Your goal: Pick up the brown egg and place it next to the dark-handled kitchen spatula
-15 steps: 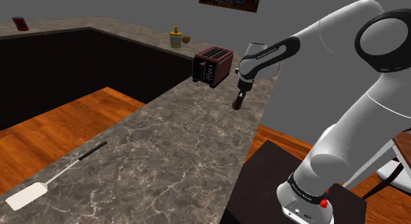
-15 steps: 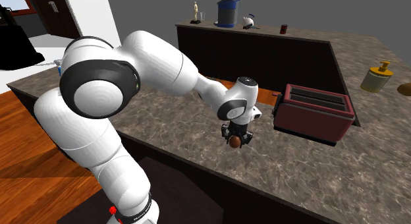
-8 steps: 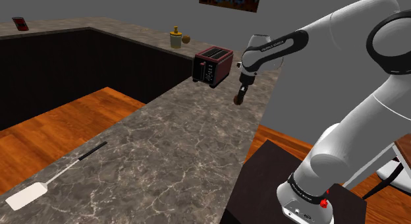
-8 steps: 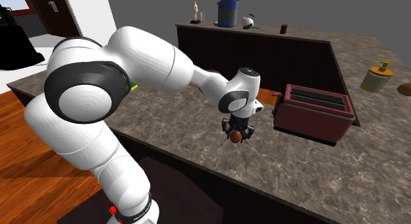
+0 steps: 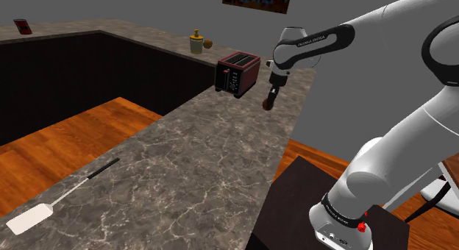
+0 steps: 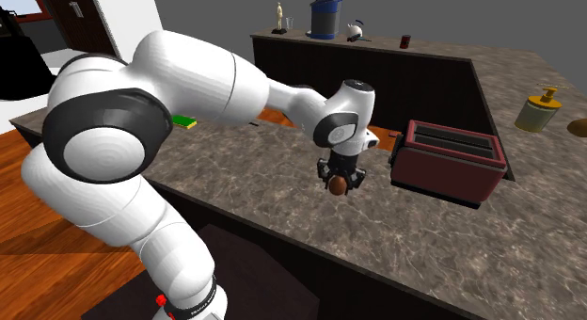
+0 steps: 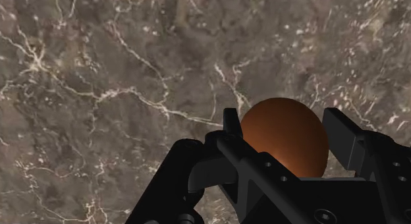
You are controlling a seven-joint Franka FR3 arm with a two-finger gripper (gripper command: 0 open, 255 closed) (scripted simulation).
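Brown egg (image 7: 284, 134) clamped between the two fingers of the black claw (image 5: 269, 103), held clear above the marbled counter (image 5: 198, 160), red toaster (image 5: 237, 72) near the claw on that counter, dark-handled spatula (image 5: 62, 197) lying well apart from the claw.

The gripper (image 5: 269, 103) with the egg (image 6: 337, 184) clasped in it is higher above the counter (image 5: 184, 160) than a second ago, rising in small steps and drawing a little nearer the toaster (image 5: 237, 72). The wrist above it has lifted too. In the second exterior view the arm's big dark joint (image 6: 89, 153) has swung down toward that view's lower left, uncovering a green thing (image 6: 185, 122) on the counter behind it. In the shoulder view the same joint has slid toward the right edge.
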